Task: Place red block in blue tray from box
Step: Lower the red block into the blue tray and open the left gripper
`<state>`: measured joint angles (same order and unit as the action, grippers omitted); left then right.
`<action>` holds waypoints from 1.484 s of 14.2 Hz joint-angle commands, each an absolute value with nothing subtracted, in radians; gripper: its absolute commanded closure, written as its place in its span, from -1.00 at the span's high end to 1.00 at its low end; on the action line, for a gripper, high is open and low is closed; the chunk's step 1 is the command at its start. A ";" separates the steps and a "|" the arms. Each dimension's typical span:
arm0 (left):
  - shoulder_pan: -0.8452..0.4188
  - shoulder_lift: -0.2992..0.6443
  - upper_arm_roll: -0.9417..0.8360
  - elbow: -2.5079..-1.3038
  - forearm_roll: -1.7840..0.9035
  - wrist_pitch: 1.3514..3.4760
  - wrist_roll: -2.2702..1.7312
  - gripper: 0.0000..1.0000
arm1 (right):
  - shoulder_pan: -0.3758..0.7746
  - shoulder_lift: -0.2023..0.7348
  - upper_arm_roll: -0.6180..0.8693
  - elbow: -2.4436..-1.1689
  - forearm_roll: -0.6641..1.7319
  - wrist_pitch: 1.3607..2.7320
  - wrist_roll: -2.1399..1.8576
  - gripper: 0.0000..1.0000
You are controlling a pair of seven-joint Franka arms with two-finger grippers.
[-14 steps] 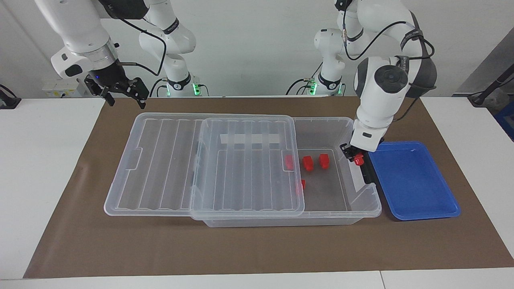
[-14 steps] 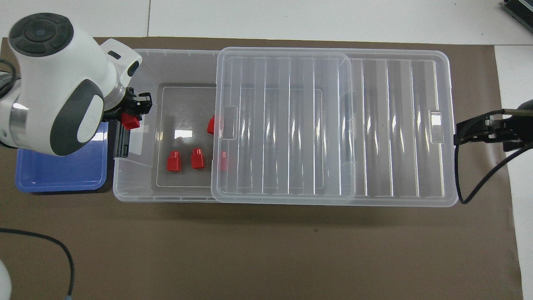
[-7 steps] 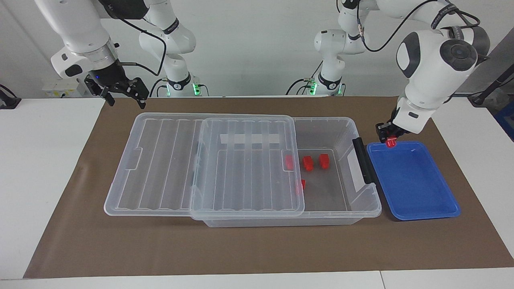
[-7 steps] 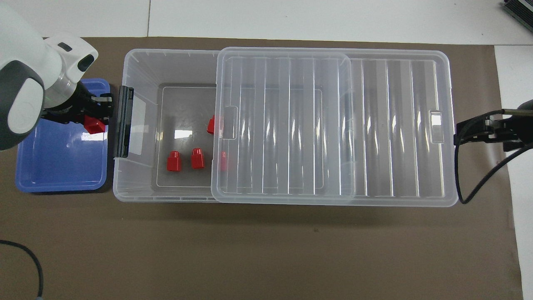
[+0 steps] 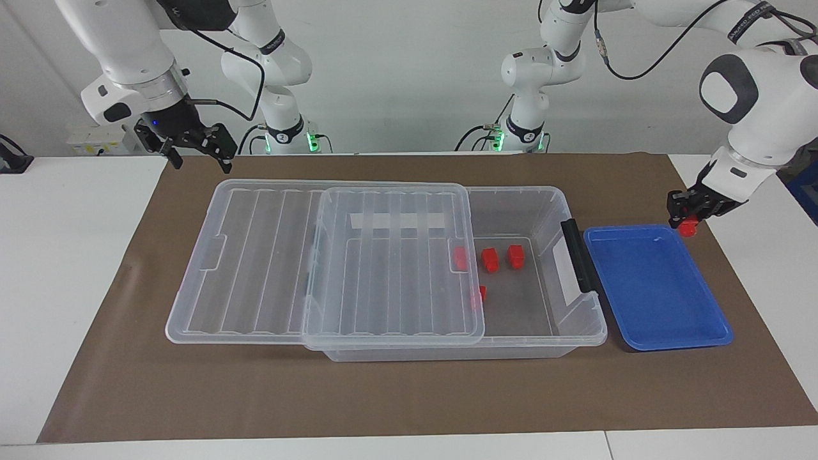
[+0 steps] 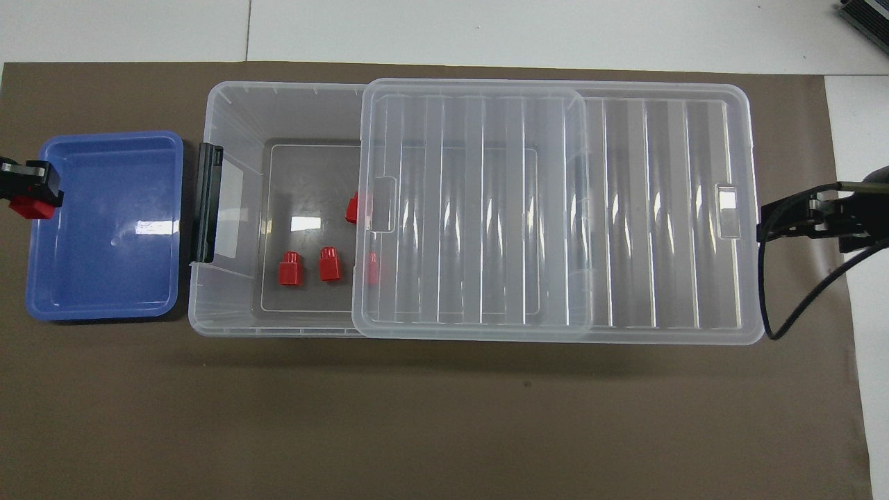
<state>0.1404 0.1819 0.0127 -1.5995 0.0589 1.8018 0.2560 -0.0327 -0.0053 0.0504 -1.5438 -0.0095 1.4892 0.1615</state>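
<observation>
My left gripper (image 5: 687, 220) is shut on a red block (image 5: 689, 227) and holds it in the air over the outer rim of the blue tray (image 5: 652, 287), at the left arm's end of the table. It also shows in the overhead view (image 6: 28, 198) with the block (image 6: 29, 207) over the tray's rim (image 6: 104, 309). The tray is empty. The clear box (image 5: 524, 211) holds several red blocks (image 5: 489, 259). My right gripper (image 5: 199, 161) is open and waits over the mat near the lid's end.
The ribbed clear lid (image 5: 287, 255) is slid toward the right arm's end and covers most of the box (image 6: 229, 104). The box's black handle (image 5: 577, 255) sits close beside the tray. Two blocks lie partly under the lid's edge (image 6: 353, 207).
My left gripper has carried the red block from over the box's handle end, across the blue tray, to over the tray's outer rim. The right arm has not moved.
</observation>
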 commanded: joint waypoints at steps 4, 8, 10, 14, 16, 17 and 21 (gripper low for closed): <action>0.199 0.112 0.005 -1.851 0.040 2.037 0.342 -1.00 | -0.043 -0.031 0.057 -1.574 0.006 1.499 0.176 1.00; 0.199 0.094 0.005 -1.983 0.040 2.170 0.342 -1.00 | -0.046 -0.031 0.057 -1.575 0.006 1.499 0.175 1.00; 0.186 0.101 0.005 -2.032 0.040 2.236 0.342 -1.00 | -0.046 -0.031 0.057 -1.574 0.006 1.499 0.172 1.00; 0.173 0.156 0.005 -2.079 0.040 2.345 0.330 -1.00 | -0.052 -0.031 0.057 -1.574 0.006 1.502 0.169 1.00; 0.172 0.176 0.003 -2.079 0.031 2.370 0.304 -1.00 | -0.052 -0.029 0.057 -1.586 0.006 1.548 0.169 1.00; 0.167 0.202 0.002 -2.077 -0.010 2.402 0.269 -1.00 | -0.054 -0.029 0.055 -1.591 0.006 1.555 0.169 1.00; 0.160 0.293 0.002 -2.068 -0.048 2.561 0.259 -1.00 | -0.094 -0.044 0.055 -1.666 0.006 1.637 0.157 0.71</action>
<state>0.1741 0.2503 -0.0087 -2.0693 -0.0255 2.4811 0.2736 -0.0616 -0.0057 0.0475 -1.5878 -0.0095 1.5776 0.1615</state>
